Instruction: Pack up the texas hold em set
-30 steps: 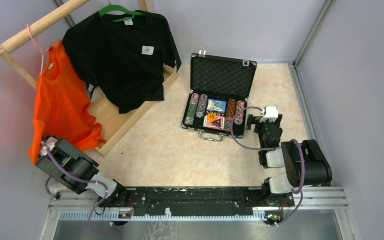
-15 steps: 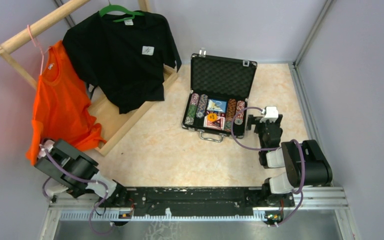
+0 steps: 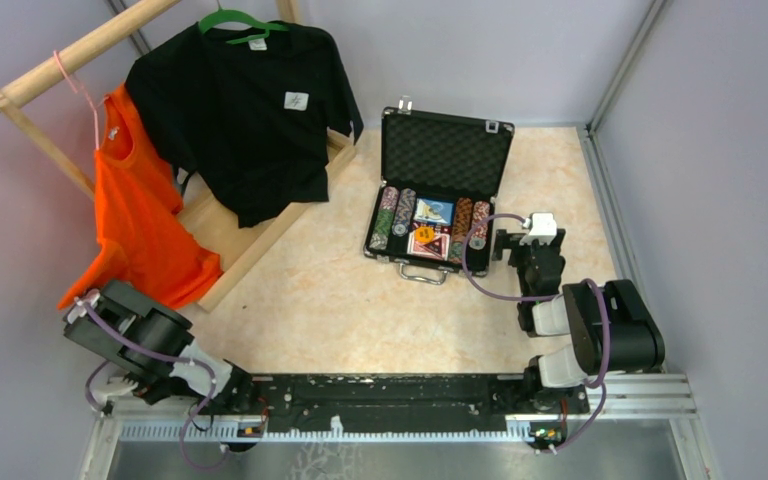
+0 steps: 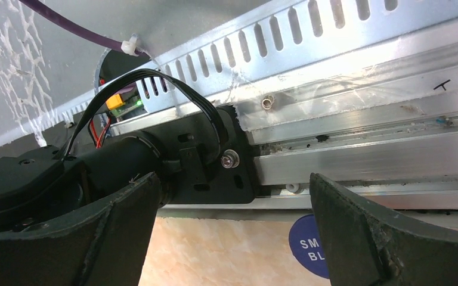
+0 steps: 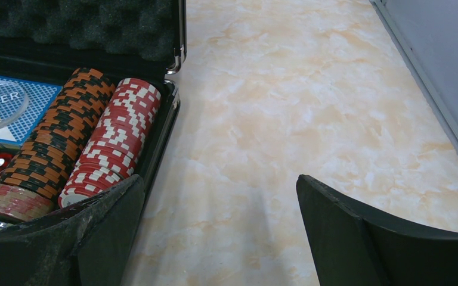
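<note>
**Case Open, Both Grippers Unloaded**

The left gripper [image 4: 232,238] faces the mounting rail [image 4: 364,155] at the table's near edge, fingers spread wide, holding nothing, well apart from the case [image 3: 392,255]. The right gripper [image 5: 220,238] hangs just beside the case's right wall, fingers equally wide and holding nothing. The red-and-white chips [image 5: 114,143] lie ahead of its left finger [image 5: 77,238]. The foam-lined lid [image 3: 447,155] stands raised at the far side.
</note>
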`<state>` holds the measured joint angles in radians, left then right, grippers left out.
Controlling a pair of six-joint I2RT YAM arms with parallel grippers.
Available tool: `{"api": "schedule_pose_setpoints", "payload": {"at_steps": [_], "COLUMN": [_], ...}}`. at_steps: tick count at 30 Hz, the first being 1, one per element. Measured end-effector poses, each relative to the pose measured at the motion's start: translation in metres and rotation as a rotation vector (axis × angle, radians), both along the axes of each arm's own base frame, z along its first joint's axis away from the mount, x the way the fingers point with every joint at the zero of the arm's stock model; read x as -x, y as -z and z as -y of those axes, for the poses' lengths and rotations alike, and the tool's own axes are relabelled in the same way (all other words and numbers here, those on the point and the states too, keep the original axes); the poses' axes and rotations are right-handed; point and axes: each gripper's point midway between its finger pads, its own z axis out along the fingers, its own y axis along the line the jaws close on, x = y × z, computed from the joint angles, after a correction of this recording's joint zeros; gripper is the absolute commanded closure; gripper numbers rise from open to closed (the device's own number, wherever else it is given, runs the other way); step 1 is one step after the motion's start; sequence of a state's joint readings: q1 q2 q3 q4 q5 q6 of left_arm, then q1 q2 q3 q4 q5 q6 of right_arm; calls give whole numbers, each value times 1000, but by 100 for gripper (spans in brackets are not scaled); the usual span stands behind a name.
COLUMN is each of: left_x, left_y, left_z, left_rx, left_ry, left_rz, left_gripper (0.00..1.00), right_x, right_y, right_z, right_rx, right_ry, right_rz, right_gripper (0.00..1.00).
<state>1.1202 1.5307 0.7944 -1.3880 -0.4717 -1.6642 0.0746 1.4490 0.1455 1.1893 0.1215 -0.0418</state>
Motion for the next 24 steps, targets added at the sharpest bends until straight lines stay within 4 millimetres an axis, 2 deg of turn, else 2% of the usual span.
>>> {"api": "schedule_pose_setpoints", "payload": {"at_steps": [7, 11, 24], "left_x": [-3, -10, -12], "left_y": [5, 18, 19], "left_z": [-8, -20, -20], "left_rx": [-37, -84, -81], "left_ry": [4, 35, 71], "left_rz": [15, 62, 82], "left_gripper": [1, 1, 0], "right_x": [0, 0, 0], "right_y": [0, 0, 0], "right_z": [0, 0, 0], "right_rx": [0, 0, 0], "right_ry": [0, 0, 0], "right_rz": [0, 0, 0], "right_gripper": [1, 1, 1]}}
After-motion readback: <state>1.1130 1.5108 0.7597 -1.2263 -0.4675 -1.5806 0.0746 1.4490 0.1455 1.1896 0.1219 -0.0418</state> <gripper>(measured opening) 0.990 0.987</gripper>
